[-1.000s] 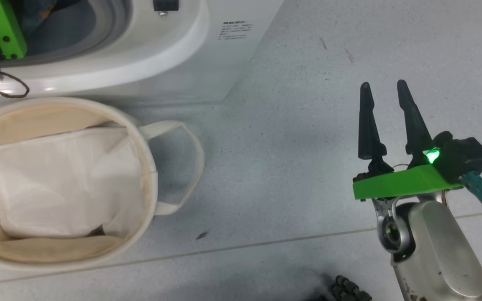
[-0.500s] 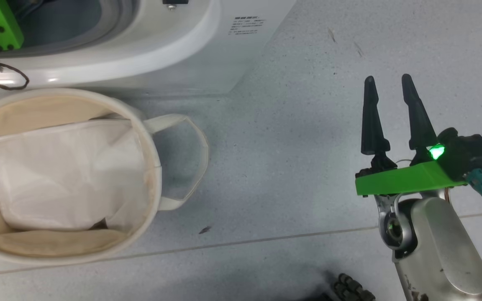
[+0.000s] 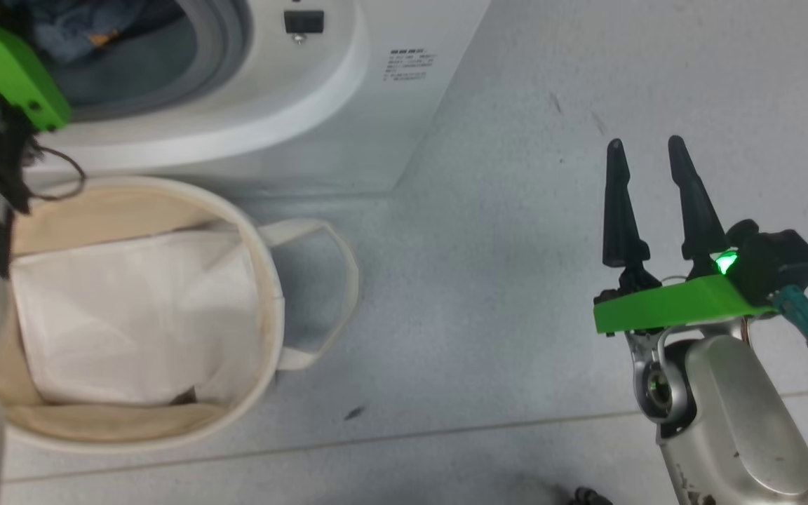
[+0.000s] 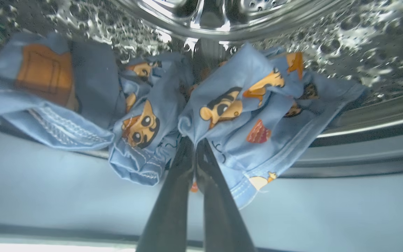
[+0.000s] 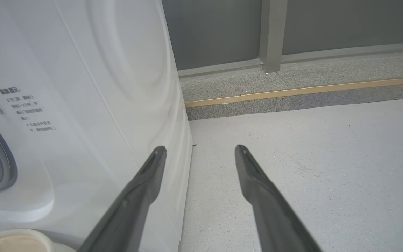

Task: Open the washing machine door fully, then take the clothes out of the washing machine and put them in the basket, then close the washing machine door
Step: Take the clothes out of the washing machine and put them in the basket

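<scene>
Crumpled clothes lay with long axis across washing machine mouth. Left hand inside drum, clenched on a fold. Right hand hovered released, fingers pointing far.

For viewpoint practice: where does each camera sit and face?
Head view: high, facing down at round cream canvas basket, white boxy washing machine; open right tool.
Left wrist view: at the drum, facing blue cartoon-printed clothes; shut left tool pinches them.
Right wrist view: low, facing a grey wall; shares washing machine and right tool with head view.
</scene>
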